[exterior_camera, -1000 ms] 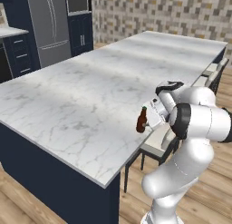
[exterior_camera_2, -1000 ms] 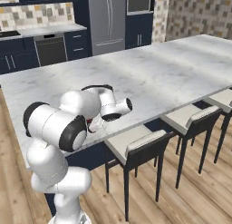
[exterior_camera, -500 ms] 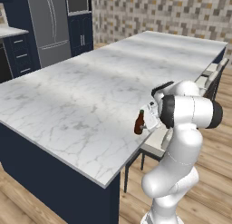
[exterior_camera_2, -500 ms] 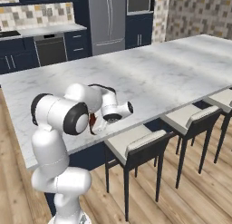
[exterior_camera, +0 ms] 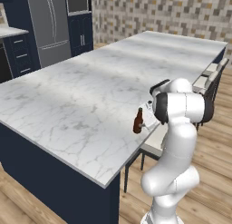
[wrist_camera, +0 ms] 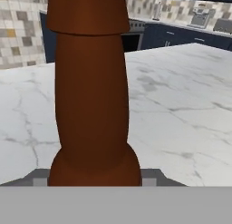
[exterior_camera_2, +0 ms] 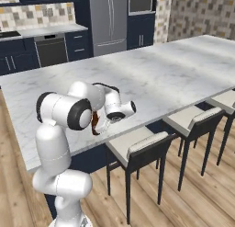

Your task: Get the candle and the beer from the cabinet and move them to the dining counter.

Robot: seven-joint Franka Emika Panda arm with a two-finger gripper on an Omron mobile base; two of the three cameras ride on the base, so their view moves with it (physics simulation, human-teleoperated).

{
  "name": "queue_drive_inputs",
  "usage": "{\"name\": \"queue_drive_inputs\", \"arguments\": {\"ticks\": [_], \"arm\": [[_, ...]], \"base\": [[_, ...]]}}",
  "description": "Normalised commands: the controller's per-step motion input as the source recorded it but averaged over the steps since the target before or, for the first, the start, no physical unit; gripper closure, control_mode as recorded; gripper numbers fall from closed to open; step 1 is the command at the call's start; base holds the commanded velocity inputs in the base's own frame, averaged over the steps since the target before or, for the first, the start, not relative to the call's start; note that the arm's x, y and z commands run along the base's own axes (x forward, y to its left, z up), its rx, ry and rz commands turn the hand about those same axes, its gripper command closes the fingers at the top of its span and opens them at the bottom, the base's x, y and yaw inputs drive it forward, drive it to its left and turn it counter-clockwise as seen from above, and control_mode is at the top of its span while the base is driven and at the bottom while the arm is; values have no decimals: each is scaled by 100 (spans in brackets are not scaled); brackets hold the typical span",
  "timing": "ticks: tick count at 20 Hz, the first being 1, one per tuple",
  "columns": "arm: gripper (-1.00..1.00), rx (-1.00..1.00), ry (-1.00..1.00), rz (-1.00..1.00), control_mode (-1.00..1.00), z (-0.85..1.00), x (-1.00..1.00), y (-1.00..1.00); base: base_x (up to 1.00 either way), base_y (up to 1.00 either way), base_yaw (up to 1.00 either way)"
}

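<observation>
I am looking over the dining counter, where the beer is being carried upright in the pincer near the counter's near right edge, just beside the robot's bent white arm. The pincer is sitting right against the bottle on its right side, at label height; in the hand view the brown bottle is rising close up between the two finger tips at the bottom. In the right base view the bottle is showing as a sliver of brown tucked behind the arm's elbow, so the arm itself is blocking most of it from that side. The marble around the bottle is bare. Pale-seated stools are lining the counter's right side, one just below the arm, pushed in close to the edge. Far across the room, a steel refrigerator is standing among navy cabinets, with a dark oven under a tiled backsplash to the left.
</observation>
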Motion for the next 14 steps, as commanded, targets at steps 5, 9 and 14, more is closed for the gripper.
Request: {"name": "queue_drive_inputs", "arguments": {"ticks": [5, 9, 14], "arm": [[100, 0, 0, 7, -100, -2, 48, 0], [100, 0, -3, 7, -100, -16, 42, 0], [100, 0, -2, 6, -100, -28, 43, 0]], "base": [[0, 0, 0], [0, 0, 0], [0, 0, 0]]}}
